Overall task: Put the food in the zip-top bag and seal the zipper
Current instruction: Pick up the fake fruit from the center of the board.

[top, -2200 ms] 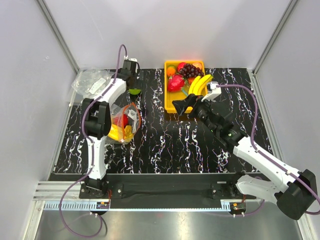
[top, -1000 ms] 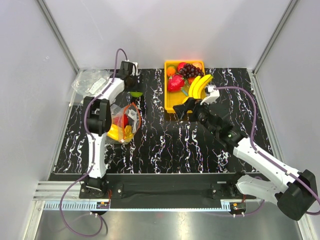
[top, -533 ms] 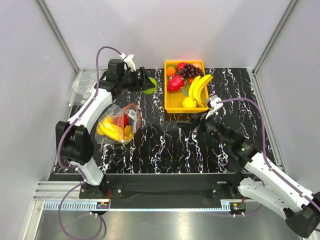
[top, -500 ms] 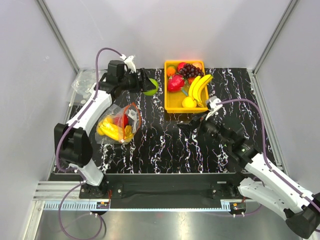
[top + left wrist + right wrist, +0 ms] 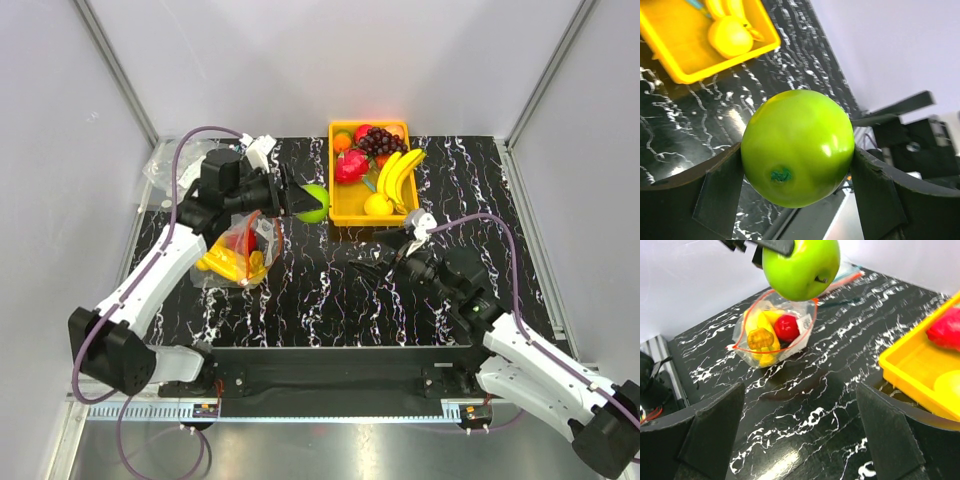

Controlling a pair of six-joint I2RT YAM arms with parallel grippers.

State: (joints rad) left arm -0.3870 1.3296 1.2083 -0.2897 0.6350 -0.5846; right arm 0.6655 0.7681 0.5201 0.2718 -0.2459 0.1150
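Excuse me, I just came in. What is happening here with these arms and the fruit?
The left hand holds a green apple in the air between the tray and the bag. The bag lies open on the table with bananas and other food inside; its zipper is not sealed. The right hand is open and empty, near the tray.

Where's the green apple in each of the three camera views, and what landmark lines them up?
Top external: apple left of centre, in the left gripper, between the bag and the tray.
Left wrist: apple fills the centre, gripped on both sides.
Right wrist: apple at the top edge, above the bag in the picture.
Shared landmark: the yellow tray.
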